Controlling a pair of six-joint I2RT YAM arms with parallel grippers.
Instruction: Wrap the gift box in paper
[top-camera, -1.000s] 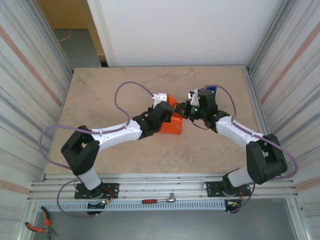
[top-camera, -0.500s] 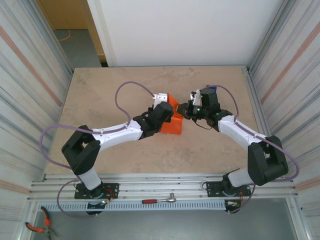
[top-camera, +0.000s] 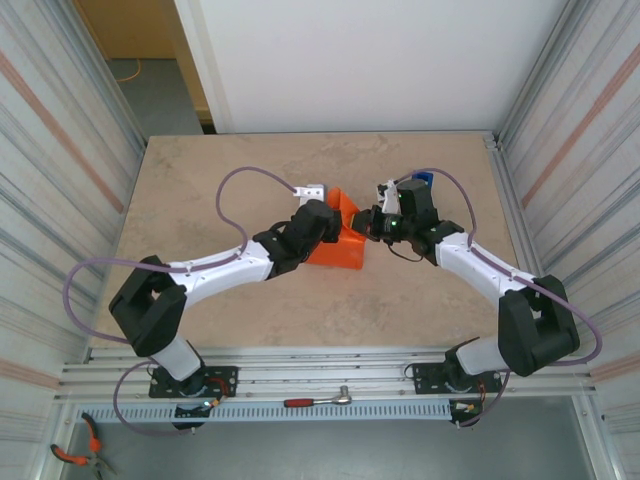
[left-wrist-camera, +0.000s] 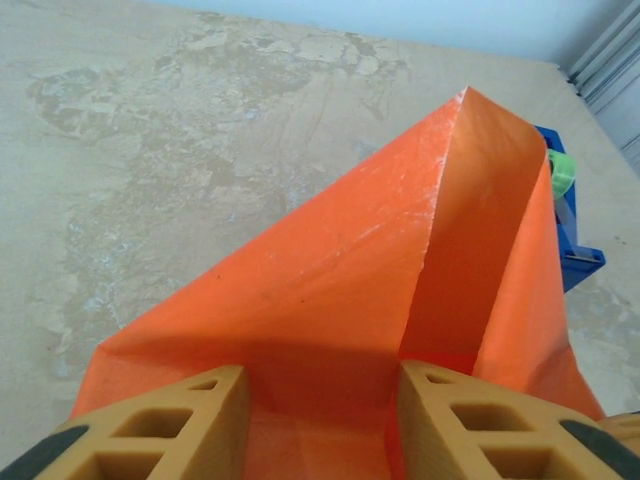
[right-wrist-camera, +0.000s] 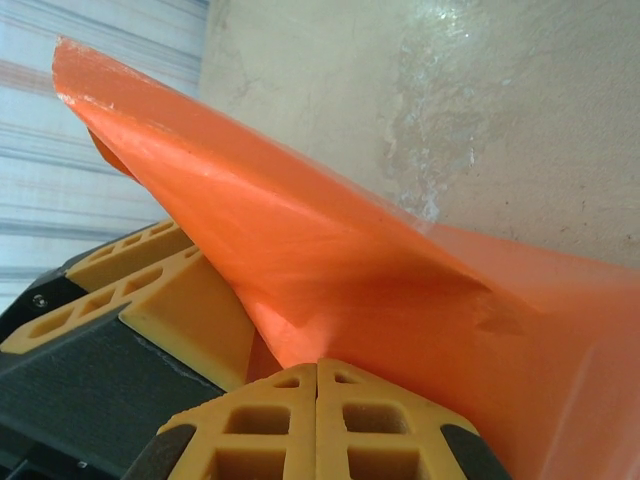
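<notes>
Two hazards apply: with the paper (top-camera: 345, 252) tented at the middle of the counter (top-camera: 200, 180), the right end effector (right-wrist-camera: 318, 378) pressed together on one flap and the left end effector (left-wrist-camera: 320, 378) spread astride the fold, excess pull may tear the sheet, or release may let it spring open.

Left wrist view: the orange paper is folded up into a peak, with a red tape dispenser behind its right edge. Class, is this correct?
No: the tape dispenser is blue, not red, as the left wrist view shows. The orange paper is folded up into a peak, with the dispenser behind its right edge.
</notes>
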